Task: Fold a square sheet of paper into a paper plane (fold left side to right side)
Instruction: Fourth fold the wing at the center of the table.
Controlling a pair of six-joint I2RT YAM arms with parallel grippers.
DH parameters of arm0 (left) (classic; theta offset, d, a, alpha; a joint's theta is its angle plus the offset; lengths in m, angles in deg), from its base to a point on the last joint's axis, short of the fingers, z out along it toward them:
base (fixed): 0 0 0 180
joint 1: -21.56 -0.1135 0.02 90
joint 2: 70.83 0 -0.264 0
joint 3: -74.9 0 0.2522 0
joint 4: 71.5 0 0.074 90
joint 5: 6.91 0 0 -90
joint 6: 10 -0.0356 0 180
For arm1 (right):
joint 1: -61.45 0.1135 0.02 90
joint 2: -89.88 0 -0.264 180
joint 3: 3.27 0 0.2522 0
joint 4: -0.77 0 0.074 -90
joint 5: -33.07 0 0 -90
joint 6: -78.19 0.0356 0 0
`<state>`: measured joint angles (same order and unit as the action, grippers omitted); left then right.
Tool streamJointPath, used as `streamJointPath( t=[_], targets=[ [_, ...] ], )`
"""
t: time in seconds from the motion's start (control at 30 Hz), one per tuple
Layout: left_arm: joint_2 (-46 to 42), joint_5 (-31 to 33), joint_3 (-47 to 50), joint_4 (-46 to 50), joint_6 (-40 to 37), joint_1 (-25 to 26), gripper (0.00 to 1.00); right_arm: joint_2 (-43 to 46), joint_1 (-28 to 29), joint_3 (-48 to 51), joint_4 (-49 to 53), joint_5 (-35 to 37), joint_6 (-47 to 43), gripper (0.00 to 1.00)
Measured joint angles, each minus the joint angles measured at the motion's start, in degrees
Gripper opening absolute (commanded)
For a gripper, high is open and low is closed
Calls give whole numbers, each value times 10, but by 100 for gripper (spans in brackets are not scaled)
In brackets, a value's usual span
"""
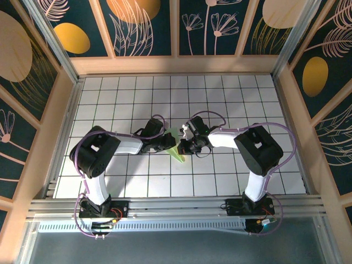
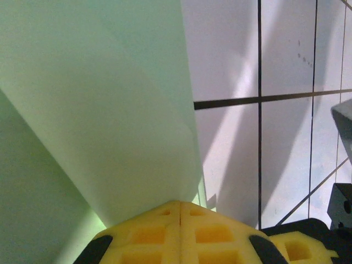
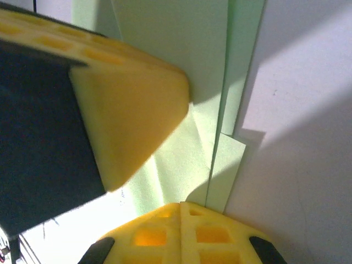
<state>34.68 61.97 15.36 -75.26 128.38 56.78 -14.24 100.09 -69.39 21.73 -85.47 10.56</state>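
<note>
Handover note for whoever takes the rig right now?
Left tool: shut, tip against the green paper.
Right tool: shut, tip at the paper's stacked folds.
Pinching or only pressing: cannot tell.
Paper lies on the table between both tools, already folded to a narrow point aimed at the near edge.
Left to do: likely final creases, then release.

The paper plane was thin matt paper — sharply creased; the left fingertips were yellow moulded foam; the table, smooth.
</note>
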Motion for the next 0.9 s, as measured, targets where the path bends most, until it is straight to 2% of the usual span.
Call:
streamJointPath(
  t=[0.33,0.9],
  targets=[
    [20,-10,-29,12,-24,-51,7,-3,0,-4,-1,1,0,0],
    [82,-42,-120,49,-60,-99,7,-12,1,-8,-36,28,-7,0]
  ],
)
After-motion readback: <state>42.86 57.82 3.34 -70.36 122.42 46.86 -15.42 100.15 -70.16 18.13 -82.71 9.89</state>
